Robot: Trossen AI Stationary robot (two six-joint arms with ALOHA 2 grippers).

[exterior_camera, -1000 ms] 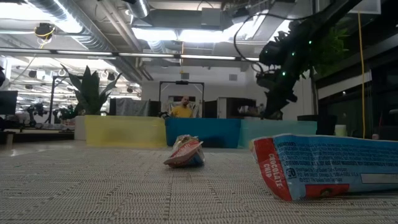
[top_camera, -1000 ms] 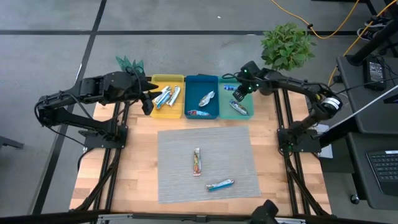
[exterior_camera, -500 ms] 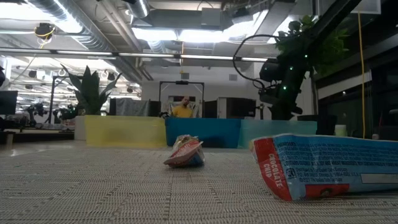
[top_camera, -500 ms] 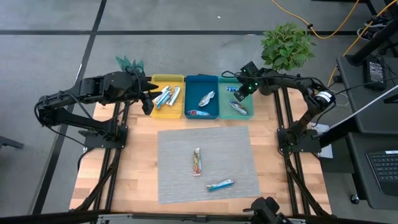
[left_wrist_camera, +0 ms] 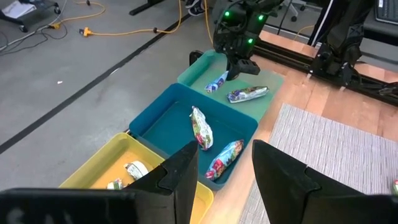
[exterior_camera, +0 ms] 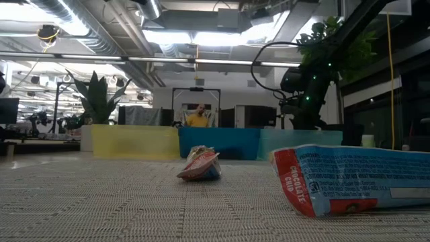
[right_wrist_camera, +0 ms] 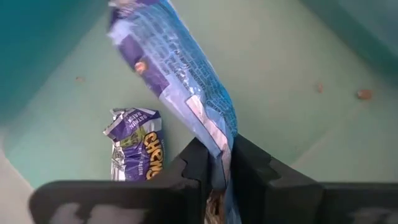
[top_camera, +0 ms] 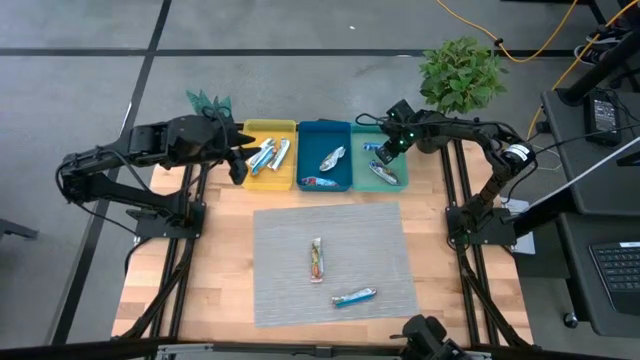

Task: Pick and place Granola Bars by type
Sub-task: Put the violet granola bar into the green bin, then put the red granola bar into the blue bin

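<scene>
A grey floor [top_camera: 300, 30] with dark seams surrounds the wooden table [top_camera: 220, 270]. A leafy plant [top_camera: 460, 75] stands beside it. Ceiling ducts [exterior_camera: 74, 30] and strip lights [exterior_camera: 181, 37] hang overhead.

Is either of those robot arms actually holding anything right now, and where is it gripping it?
Yes: the right gripper pinches a blue granola bar by one end, over the teal tray. The left gripper holds nothing.

high view: set overhead, faced straight down; whole table [top_camera: 230, 290] and mat [top_camera: 290, 270] covered.
low view: set at mat level, faced toward trays [exterior_camera: 218, 142]; blue bar [exterior_camera: 353, 178] very near.
left wrist view: angled down on trays from nearby.
right wrist view: very close inside teal tray [right_wrist_camera: 280, 74].
shared: teal tray seen in all four.
</scene>
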